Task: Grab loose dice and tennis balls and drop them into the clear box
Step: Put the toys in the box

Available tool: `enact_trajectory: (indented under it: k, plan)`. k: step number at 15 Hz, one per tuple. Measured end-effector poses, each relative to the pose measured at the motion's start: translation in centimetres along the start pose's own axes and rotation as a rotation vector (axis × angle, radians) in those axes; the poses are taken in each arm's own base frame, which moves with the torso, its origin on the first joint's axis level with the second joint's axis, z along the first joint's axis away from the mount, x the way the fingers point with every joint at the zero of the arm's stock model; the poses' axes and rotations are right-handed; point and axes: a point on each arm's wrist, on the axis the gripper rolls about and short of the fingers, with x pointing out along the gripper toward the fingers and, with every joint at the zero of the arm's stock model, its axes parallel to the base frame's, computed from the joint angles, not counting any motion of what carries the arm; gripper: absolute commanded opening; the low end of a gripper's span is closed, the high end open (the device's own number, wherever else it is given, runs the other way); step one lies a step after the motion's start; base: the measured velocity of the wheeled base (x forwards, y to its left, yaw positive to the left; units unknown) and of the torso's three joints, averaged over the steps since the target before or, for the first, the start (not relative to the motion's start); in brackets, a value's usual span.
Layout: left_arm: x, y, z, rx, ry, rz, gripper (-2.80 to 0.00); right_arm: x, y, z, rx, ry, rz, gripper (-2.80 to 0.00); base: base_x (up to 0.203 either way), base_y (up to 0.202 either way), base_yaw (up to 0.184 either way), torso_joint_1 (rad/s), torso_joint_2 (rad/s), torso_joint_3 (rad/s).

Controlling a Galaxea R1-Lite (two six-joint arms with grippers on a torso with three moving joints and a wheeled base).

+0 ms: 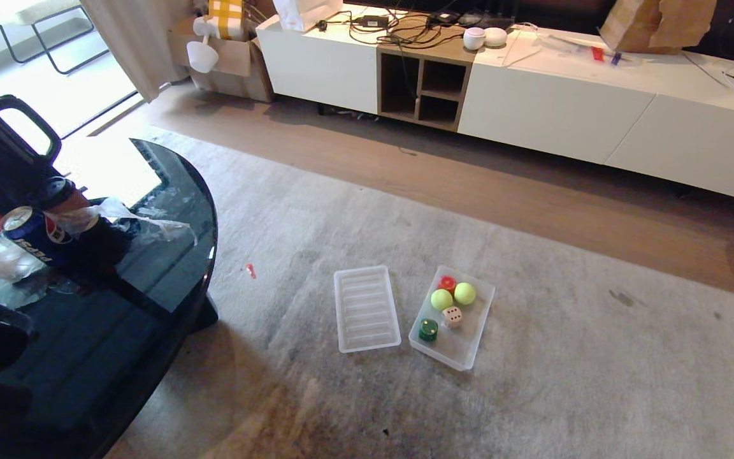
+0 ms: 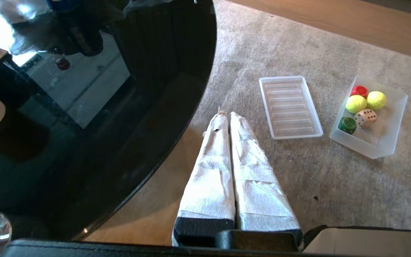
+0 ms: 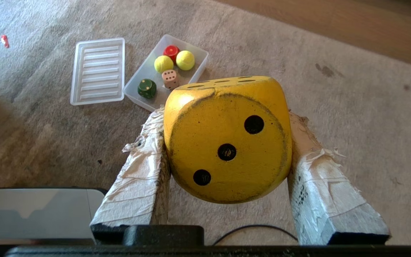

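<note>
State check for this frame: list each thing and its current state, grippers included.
Clear plastic box: uncovered, on carpet.
Ribbed translucent lid: off, flat beside the box.
Two yellow-green tennis balls: inside box.
Beige wooden die: inside box.
Bright yellow die: gripped, outside box.
Right gripper: clamped on it.
Left gripper: shut, empty.

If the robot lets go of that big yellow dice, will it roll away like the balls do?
Probably not far. The yellow dice, held in the right claw, has flat faces, so it should settle, though its rounded corners may let it tumble once. It looks solid and stiff, and the carpet should slow it.
</note>
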Motion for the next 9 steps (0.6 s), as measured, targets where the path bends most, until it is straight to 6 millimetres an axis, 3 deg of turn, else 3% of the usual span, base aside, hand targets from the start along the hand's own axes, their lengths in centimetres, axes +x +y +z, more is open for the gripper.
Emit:
enact_trajectory:
  k: [5, 9]
  plan:
    - [0.00, 0.00, 0.00, 0.000, 0.000, 0.000, -2.80, 0.00, 0.00, 0.00, -0.001, 0.000, 0.001, -2.80, 0.000, 0.000, 0.000, 0.000, 0.00, -0.010]
    - [0.00, 0.00, 0.00, 0.000, 0.000, 0.000, -2.80, 0.00, 0.00, 0.00, -0.001, 0.000, 0.000, -2.80, 0.000, 0.000, 0.000, 0.003, 0.00, -0.162]
